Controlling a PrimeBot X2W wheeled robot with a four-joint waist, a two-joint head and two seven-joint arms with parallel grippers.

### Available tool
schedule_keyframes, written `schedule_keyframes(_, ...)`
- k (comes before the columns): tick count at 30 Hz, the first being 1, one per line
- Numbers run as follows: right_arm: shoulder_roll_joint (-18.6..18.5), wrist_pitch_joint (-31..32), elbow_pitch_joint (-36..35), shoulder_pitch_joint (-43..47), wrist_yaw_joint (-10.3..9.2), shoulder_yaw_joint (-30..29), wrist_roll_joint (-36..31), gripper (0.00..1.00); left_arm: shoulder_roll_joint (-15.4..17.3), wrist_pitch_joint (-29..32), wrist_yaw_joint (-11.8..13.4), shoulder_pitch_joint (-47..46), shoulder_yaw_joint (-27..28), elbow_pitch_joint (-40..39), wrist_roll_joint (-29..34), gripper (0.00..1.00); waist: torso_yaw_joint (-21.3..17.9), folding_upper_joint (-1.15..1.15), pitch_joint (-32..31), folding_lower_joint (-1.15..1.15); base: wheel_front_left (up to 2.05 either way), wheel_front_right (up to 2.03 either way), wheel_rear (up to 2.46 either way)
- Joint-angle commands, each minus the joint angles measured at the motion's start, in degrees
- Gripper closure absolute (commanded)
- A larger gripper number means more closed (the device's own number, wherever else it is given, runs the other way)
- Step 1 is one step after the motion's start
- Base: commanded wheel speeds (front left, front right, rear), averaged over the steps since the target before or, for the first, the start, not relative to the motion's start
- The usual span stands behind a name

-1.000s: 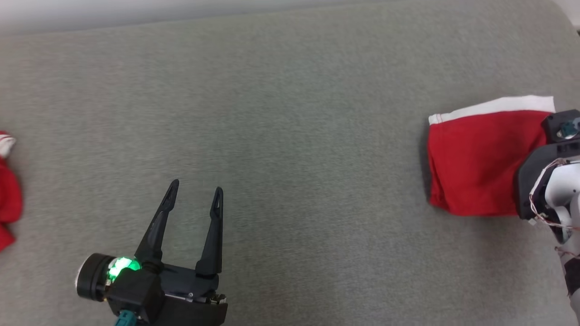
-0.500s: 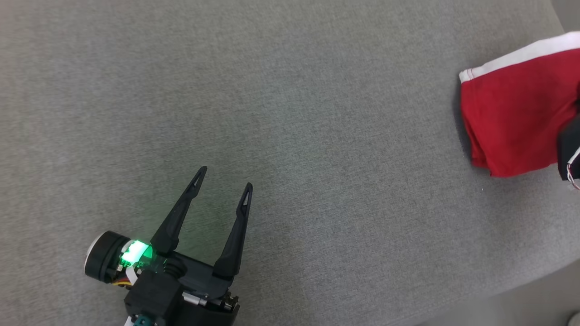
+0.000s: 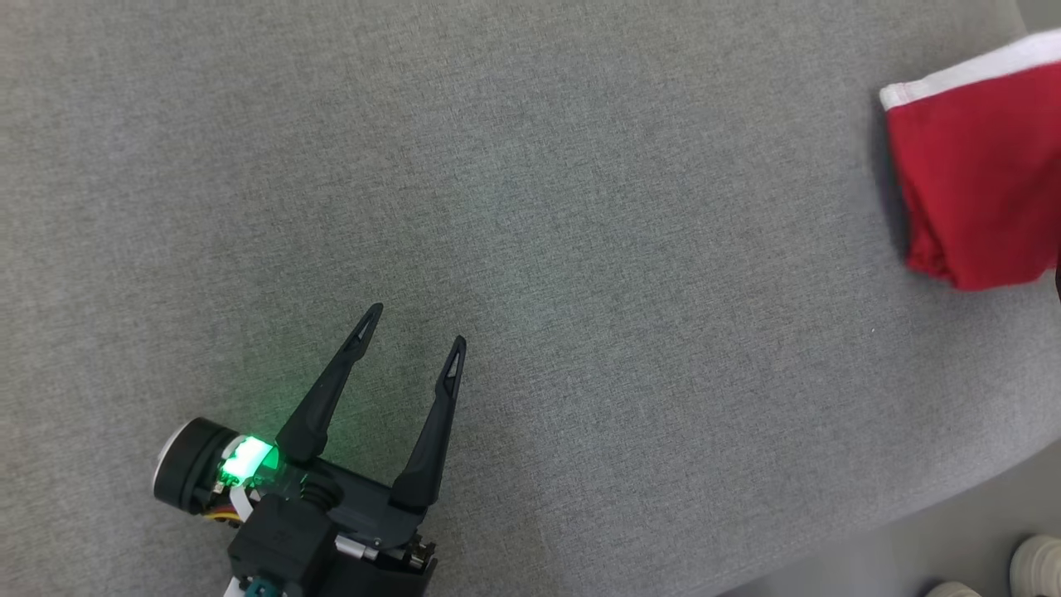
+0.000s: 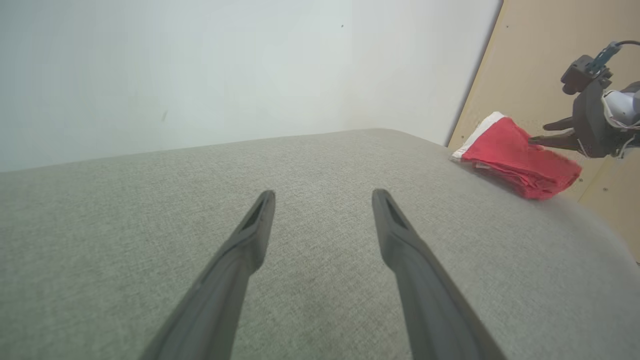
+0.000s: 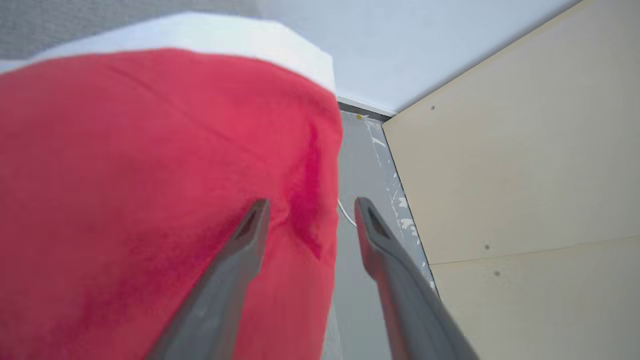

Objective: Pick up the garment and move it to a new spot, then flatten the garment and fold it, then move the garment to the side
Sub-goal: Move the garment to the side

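Left claw (image 3: 417, 323) and right claw (image 5: 311, 201) are gaping released; at two o'clock, snagging is risking dragging the red garment (image 3: 978, 182) off the surface (image 3: 580, 249).

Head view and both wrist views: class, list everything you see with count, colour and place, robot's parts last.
surface: one, grey fabric, under the garment
garment: one, red with white band, folded at the surface's right edge
wall: one, white, behind the surface
panel: one, beige, beside the garment
pale rounded things: two, off-white, past the surface's near edge
left end effector: one, dark, open, over the surface
right end effector: one, dark, open, over the garment's edge
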Motion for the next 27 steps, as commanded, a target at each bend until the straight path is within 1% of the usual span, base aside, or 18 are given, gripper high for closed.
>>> schedule_keyframes(1,0.34,-0.85,0.12,-0.32,-0.16,-0.30,-0.42,0.00,-0.22,-0.18,-0.21,-0.75,-0.08,0.08,-0.14,0.00,0.40,-0.01,-0.58,-0.01,0.00,0.00,0.00)
schedule_keyframes(2,0.43,-2.39,0.28,-0.23,-0.16,-0.38,-1.26,0.00,-0.45,-0.18,-0.13,-0.80,-0.06,0.21,-0.37,0.00,0.61,-0.01,-1.12,-0.01,0.00,0.00,0.00)
schedule_keyframes(6,1.38,-6.97,1.78,0.26,-0.16,-0.12,-0.95,0.00,-1.53,-0.18,0.30,-0.64,0.13,0.76,-1.34,0.00,1.91,-0.01,-3.82,-0.01,0.00,0.00,0.00)
schedule_keyframes(7,1.46,-9.33,2.53,0.84,-0.16,1.21,-0.50,0.00,-2.13,-0.18,0.53,-0.17,0.58,1.26,-2.03,0.00,2.86,-0.01,-5.68,-0.01,0.00,0.00,0.00)
schedule_keyframes(10,2.41,-12.02,3.12,2.27,-0.16,3.45,0.59,0.00,-3.00,-0.17,1.11,1.44,1.72,2.07,-2.75,0.00,4.44,-0.01,-9.27,-0.01,0.00,0.00,0.00)
schedule_keyframes(13,3.70,-14.25,2.52,4.58,-0.16,5.17,3.58,0.00,-3.69,-0.18,1.62,3.19,3.48,3.13,-3.64,0.00,6.24,-0.01,-13.44,-0.01,0.00,0.00,0.00)
schedule_keyframes(18,5.93,-16.26,-1.72,11.13,-0.16,7.26,10.34,0.00,-4.56,-0.18,2.99,7.19,7.23,5.14,-4.58,0.00,9.25,-0.01,-20.29,-0.01,0.00,0.00,0.00)
schedule_keyframes(24,7.79,-16.78,-10.56,22.29,-0.16,10.40,16.51,0.00,-5.17,-0.17,3.99,12.19,11.44,9.62,-4.17,0.00,11.99,-0.01,-27.58,-0.01,0.00,0.00,0.00)
schedule_keyframes(27,8.63,-17.16,-14.97,28.23,-0.16,10.42,18.69,0.00,-5.57,-0.17,4.02,13.93,12.68,11.96,-4.51,0.00,13.38,-0.01,-30.64,-0.01,0.00,0.00,0.00)
